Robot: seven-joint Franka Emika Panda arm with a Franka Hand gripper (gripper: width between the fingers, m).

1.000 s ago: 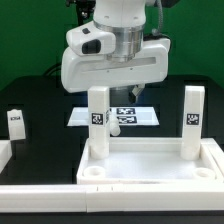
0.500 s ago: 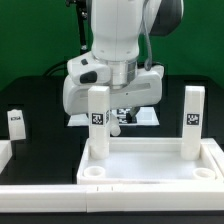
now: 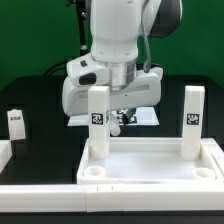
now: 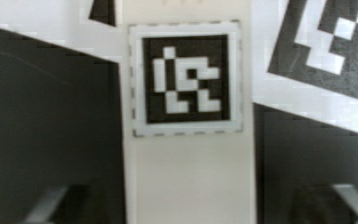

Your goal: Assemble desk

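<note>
Lying between the parted fingers (image 4: pixel 60 200), a tagged leg (image 4: pixel 181 185).

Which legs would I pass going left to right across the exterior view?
loose leg, off by itself → middle leg, upright at a corner of the tabletop → right leg, upright at the tabletop's other far corner.

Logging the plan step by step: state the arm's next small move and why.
Probably close the end effector on the leg lying on the table. The wrist view shows the leg centred between the open fingers, with a gap on each side, so nothing is gripped yet. It lies behind the tabletop, so a grip should allow lifting it.
</note>
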